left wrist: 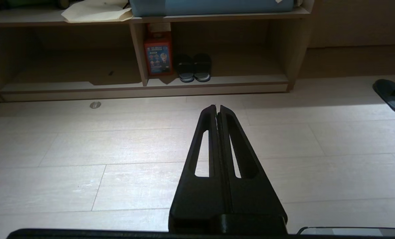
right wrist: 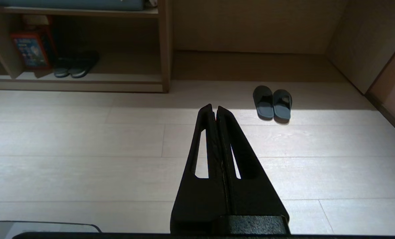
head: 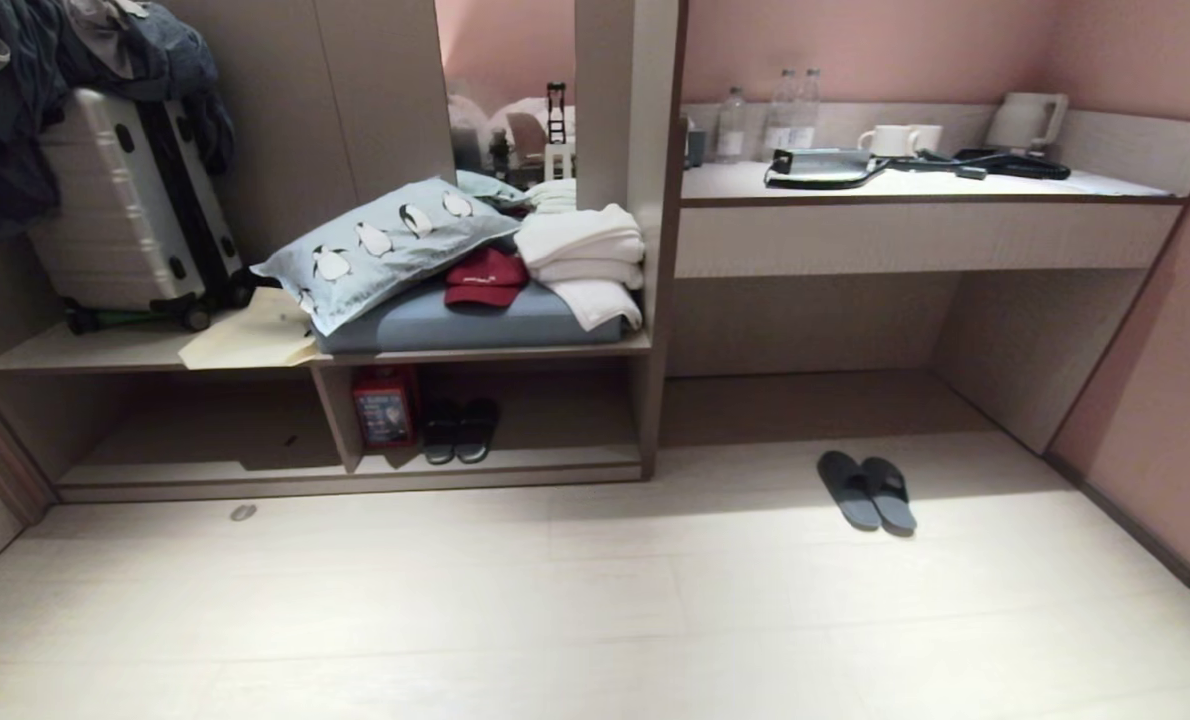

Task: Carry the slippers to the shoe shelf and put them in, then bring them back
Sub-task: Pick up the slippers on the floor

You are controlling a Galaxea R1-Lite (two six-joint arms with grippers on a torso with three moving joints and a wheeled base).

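Two slippers (head: 866, 490): lower right, on the floor (head: 555, 600), unmoved.
Shoe shelf (head: 515, 455): awaiting them.
My left pincer (left wrist: 217, 107), right pincer (right wrist: 214, 106): pressed together, empty.
Left: everything.

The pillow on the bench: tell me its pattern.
Pale grey-blue pillow printed with black-and-white penguins; the head view shows it best.

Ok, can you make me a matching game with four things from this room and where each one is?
Things:
1. slippers
2. red cap
3. kettle
4. suitcase

Places:
A. on the desk top
B. on the floor in front of the desk
C. upper shelf, far left
D. on the grey cushion beside the folded towels

Pairs: 1-B, 2-D, 3-A, 4-C
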